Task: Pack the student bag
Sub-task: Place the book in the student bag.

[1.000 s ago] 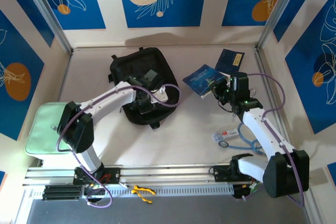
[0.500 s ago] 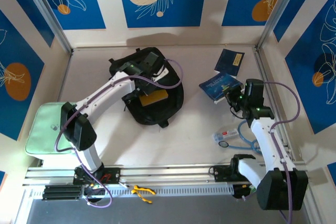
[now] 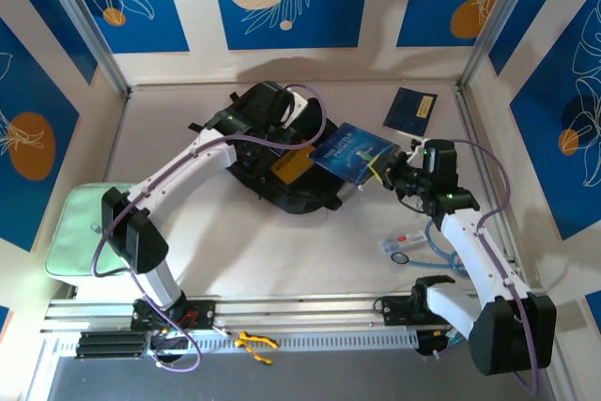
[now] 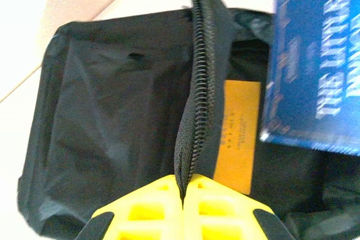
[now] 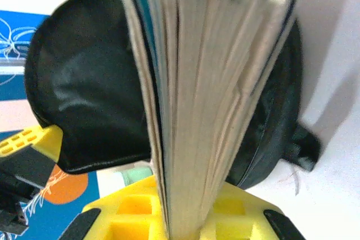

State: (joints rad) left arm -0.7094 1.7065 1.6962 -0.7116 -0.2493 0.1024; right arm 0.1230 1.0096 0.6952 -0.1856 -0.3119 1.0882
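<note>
The student bag (image 3: 299, 192) is a black backpack lying open in the middle of the table, with an orange book (image 3: 291, 168) inside it. My left gripper (image 4: 183, 198) is shut on the bag's zip edge (image 4: 197, 99) and holds the flap up. My right gripper (image 3: 392, 172) is shut on a blue book (image 3: 349, 151) and holds it tilted over the right side of the bag's opening. In the right wrist view the book's page edge (image 5: 214, 82) stands upright between the yellow fingers (image 5: 129, 212), with the bag (image 5: 90, 94) behind it.
A dark blue booklet (image 3: 410, 110) lies at the back right. A clear plastic packet and a blue stethoscope (image 3: 418, 243) lie near the right arm's base. A pale green flat pad (image 3: 75, 232) sits at the left edge. Walls close the table on three sides.
My left gripper has pulled the bag's zip edge up and toward the back, shifting the bag rightward. My right gripper has carried the blue book left, over the bag's opening.
</note>
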